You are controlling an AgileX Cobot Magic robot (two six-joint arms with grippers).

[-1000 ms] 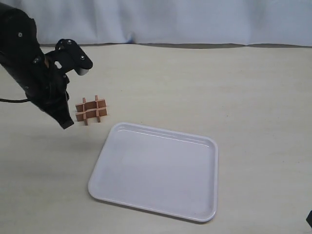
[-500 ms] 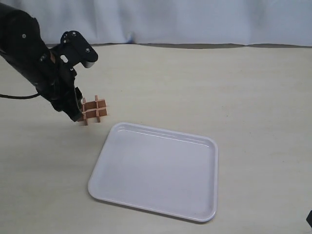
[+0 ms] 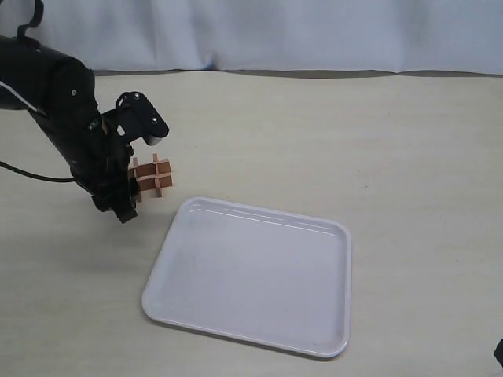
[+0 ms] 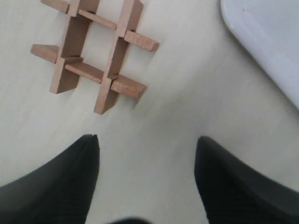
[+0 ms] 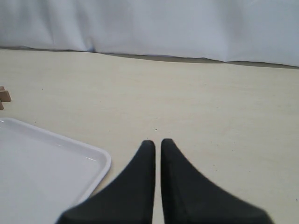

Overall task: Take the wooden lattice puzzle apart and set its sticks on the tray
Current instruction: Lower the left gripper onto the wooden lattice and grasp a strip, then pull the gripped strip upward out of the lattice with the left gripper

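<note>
The wooden lattice puzzle (image 3: 153, 174) lies assembled on the table just beyond the tray's far left corner, and its four sticks are still interlocked. In the left wrist view the puzzle (image 4: 93, 51) lies a little ahead of my left gripper (image 4: 145, 145). That gripper is open, with only bare table between its fingers. In the exterior view the left gripper (image 3: 122, 207) hangs low at the puzzle's near left side. The white tray (image 3: 181, 236) holds nothing. My right gripper (image 5: 156, 143) is shut and empty, beside the tray's rim (image 5: 100, 161).
A white cloth backdrop (image 3: 275, 35) closes off the far edge of the table. The left arm's black body (image 3: 71, 118) stands left of the puzzle. A dark bit of the right arm (image 3: 499, 353) shows at the bottom right corner.
The left arm swung right to the puzzle, and its gripper now hangs lower beside the puzzle's near left side. Puzzle, tray and right gripper have not moved.
</note>
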